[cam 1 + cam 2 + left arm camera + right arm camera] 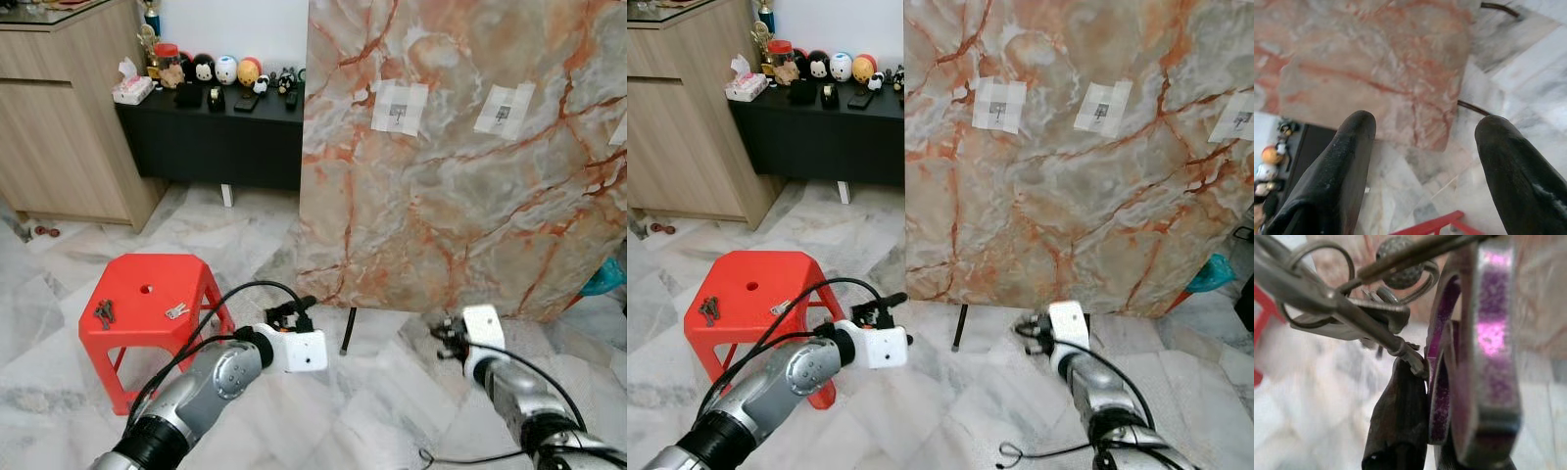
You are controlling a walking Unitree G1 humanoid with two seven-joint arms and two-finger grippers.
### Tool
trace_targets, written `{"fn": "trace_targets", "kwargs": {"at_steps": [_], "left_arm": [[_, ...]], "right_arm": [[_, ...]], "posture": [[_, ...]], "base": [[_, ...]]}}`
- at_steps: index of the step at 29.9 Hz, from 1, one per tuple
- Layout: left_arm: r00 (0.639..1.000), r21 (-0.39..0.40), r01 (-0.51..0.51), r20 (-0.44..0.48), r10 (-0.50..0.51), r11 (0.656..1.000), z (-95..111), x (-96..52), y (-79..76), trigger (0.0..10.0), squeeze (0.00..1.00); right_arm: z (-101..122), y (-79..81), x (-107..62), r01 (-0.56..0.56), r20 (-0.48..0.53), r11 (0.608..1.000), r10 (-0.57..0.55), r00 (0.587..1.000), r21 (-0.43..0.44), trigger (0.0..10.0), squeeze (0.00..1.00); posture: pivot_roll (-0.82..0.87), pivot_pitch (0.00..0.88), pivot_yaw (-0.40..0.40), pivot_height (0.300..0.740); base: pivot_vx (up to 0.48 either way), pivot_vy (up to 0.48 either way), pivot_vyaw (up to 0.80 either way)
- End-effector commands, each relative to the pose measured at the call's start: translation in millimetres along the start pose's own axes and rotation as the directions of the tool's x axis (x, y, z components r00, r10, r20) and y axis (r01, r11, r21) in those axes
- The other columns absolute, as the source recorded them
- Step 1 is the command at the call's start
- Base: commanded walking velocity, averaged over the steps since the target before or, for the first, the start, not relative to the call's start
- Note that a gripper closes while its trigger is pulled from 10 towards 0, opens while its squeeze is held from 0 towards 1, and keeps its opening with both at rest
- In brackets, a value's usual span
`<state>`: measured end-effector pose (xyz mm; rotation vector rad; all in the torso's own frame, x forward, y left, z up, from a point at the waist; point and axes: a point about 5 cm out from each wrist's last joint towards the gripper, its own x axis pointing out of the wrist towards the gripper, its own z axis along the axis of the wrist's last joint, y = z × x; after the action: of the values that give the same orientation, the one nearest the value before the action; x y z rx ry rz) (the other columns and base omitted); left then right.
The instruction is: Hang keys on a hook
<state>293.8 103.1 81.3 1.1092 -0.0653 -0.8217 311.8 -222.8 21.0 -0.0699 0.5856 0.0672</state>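
Marble panel [460, 157] stands upright ahead of both pincers, on thin dark legs; taped paper patches [399, 106] high on it carry small hooks. Red stool [137, 304] sits left of the left pincer [294, 315], with a dark key bunch [104, 312] and a small silver key [176, 310] on its seat. Black sideboard [211, 137] with figurines and a wooden cabinet [69, 108] stand far behind-left. Left pincer: fingers [1342, 161] wide apart, holding nothing, over the marble floor [382, 401]. Right pincer [446, 338] is clamped on the keys [1352, 308] with purple carabiner [1488, 342], low before the panel's bottom edge.
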Motion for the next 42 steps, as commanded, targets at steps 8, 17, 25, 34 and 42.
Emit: {"fn": "trace_targets", "kwargs": {"at_steps": [8, 17, 25, 34, 42], "left_arm": [[0.999, -0.047, -0.051, -0.019, 0.051, 0.998, -2, -4.1, 4.2, 10.0, 0.00], [0.992, -0.133, -0.126, 0.014, 0.129, 0.983, 1, -7.8, 22.5, 10.0, 0.00], [0.995, -0.311, 0.039, 0.100, -0.008, 0.950, -5, -39.7, 33.7, 10.0, 0.00], [0.973, -0.417, 0.220, 0.164, -0.165, 0.882, -4, -65.1, 34.0, 10.0, 0.00], [0.957, -0.455, 0.281, 0.200, -0.211, 0.845, -1, -65.2, 23.6, 10.0, 0.00]], "right_arm": [[57, 10.1, 5.3, 0.115, 0.203, 0.938, -0.050, 0.978, -0.326, 10.0, 0.00], [70, 36.7, 6.1, -0.131, 0.255, 0.971, 0.181, 0.950, -0.199, 10.0, 0.00], [72, 54.9, -4.4, -0.529, 0.159, 0.781, 0.599, 0.785, -0.334, 10.0, 0.00], [53, 69.0, -24.3, -0.824, -0.174, 0.328, 0.877, 0.447, -0.462, 10.0, 0.00], [51, 79.2, -32.8, -0.899, -0.251, 0.139, 0.932, 0.260, -0.416, 10.0, 0.00]], "posture": [[0.06, 0.000, -0.108, 0.740], [0.07, 0.000, -0.100, 0.740], [0.08, 0.000, -0.111, 0.740], [0.10, 0.000, -0.134, 0.740], [0.12, 0.000, -0.153, 0.740]], "base": [[0.000, 0.000, 0.00], [0.000, 0.000, 0.00], [0.000, 0.000, 0.00], [0.000, 0.000, 0.00], [0.000, 0.000, 0.00]]}}
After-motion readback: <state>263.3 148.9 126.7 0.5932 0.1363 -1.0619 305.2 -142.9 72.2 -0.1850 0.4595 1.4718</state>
